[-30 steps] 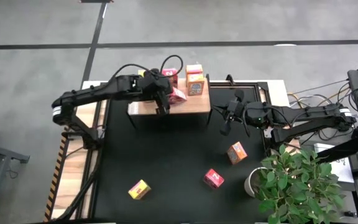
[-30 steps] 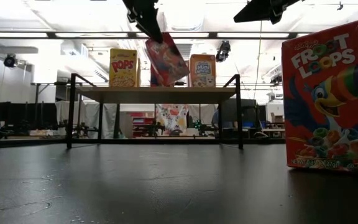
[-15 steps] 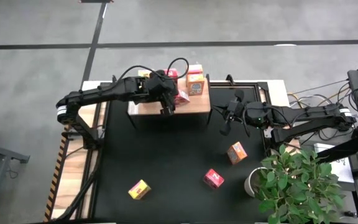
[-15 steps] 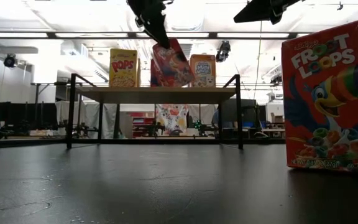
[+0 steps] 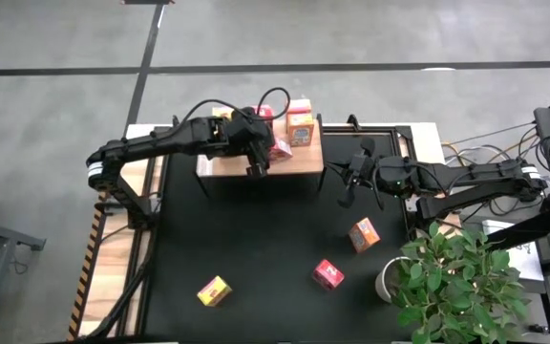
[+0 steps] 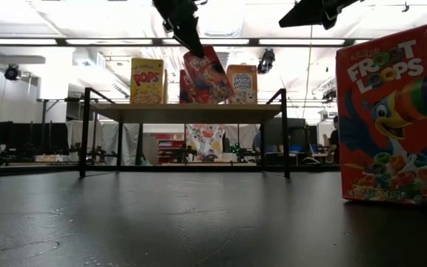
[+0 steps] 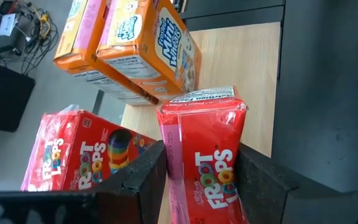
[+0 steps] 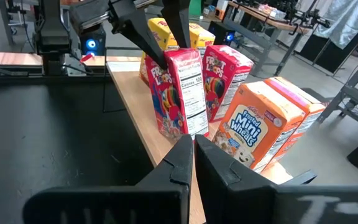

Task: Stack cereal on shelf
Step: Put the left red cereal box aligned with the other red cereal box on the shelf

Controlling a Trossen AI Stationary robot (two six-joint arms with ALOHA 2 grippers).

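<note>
So the left end effector [image 5: 259, 153] is over the shelf [image 5: 299, 161], clamped on a red Froot Loops box [image 7: 207, 152] with one finger on each side, and the box sits tilted with its lower end on or just above the wood, can't quite tell which. Right next to it on the shelf there's a second red box [image 7: 82, 155], two orange Mini Wheats boxes [image 7: 148, 43] side by side, and yellow boxes [image 8: 166, 31] further along. Down on the black mat [image 5: 256, 239] of the counter three boxes are still loose: a yellow one [image 5: 214, 290], a red one [image 5: 328, 274] and an orange one [image 5: 364, 234], all well apart. The right end effector [image 5: 349, 182] hangs above the mat just beside the shelf's end, fingers pressed together with nothing in them.
</note>
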